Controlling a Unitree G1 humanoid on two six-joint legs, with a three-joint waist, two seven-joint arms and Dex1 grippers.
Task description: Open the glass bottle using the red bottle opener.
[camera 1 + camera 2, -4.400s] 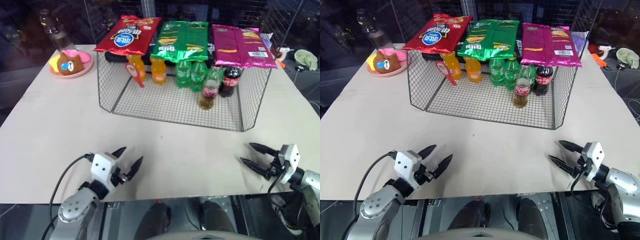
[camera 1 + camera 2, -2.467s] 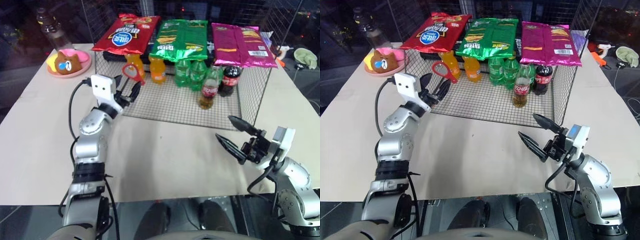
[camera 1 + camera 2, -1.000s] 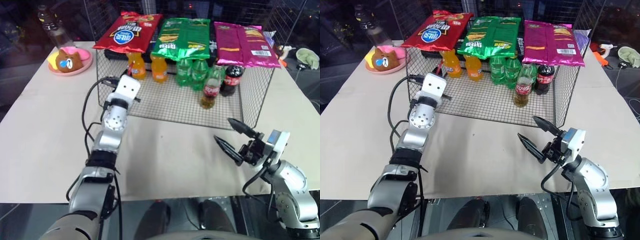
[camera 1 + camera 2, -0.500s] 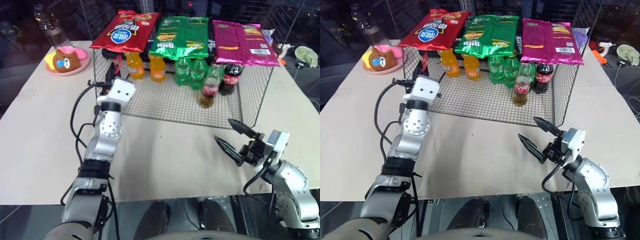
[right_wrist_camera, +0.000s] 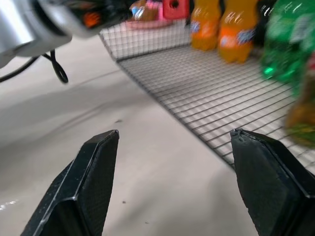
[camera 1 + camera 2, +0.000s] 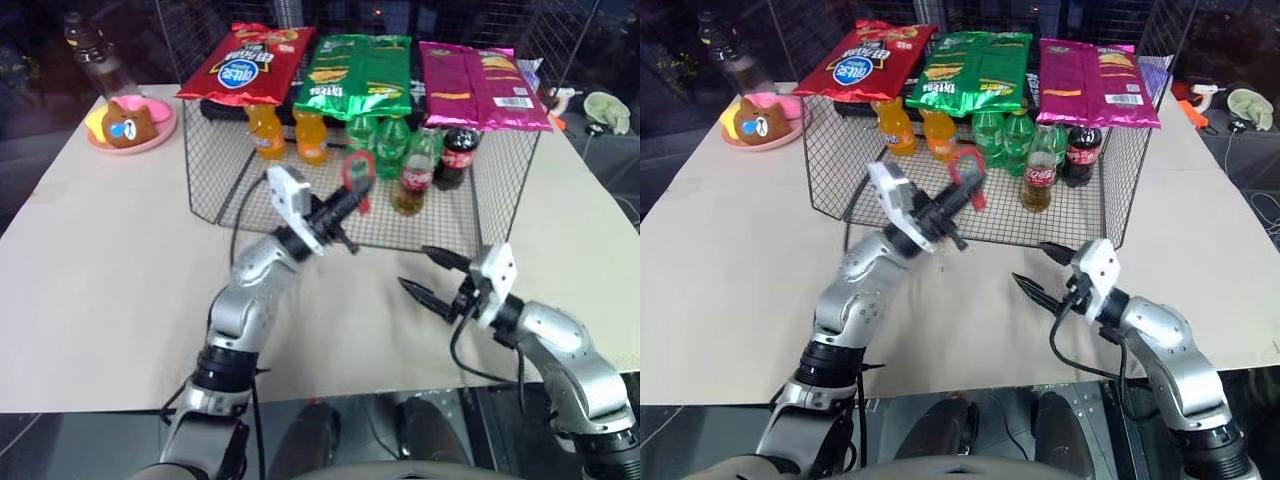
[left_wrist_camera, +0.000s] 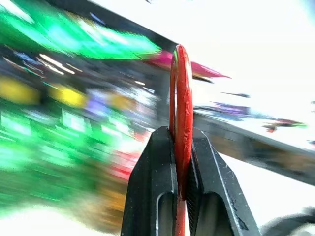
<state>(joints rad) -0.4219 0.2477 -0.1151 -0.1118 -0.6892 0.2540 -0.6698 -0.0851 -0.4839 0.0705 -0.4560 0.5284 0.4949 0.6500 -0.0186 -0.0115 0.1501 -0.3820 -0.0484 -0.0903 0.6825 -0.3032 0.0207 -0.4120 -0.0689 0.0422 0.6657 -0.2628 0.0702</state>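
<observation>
My left gripper (image 6: pixel 348 200) is shut on the handle of the red bottle opener (image 6: pixel 357 172), held up in the air just in front of the wire basket's middle; the left wrist view shows the opener (image 7: pixel 181 108) edge-on, clamped between both fingers. The glass bottle (image 6: pixel 410 178), with red label and amber liquid, stands upright inside the basket near its front right, a little right of and behind the opener. Low over the table before the basket, my right gripper (image 6: pixel 415 268) is open and holds nothing; its fingers (image 5: pixel 98 172) spread wide toward the basket floor.
The wire basket (image 6: pixel 200 175) holds orange bottles (image 6: pixel 268 132), green bottles (image 6: pixel 390 135) and a dark cola bottle (image 6: pixel 460 155), with chip bags (image 6: pixel 365 75) lying on top. A pink plate with a bear toy (image 6: pixel 128 122) sits at the far left. Bare tabletop (image 6: pixel 100 260) lies in front.
My left arm has swung from the basket's left front corner rightward to its middle, rolling the wrist, with the opener still gripped. The right gripper has shifted slightly left toward the basket.
</observation>
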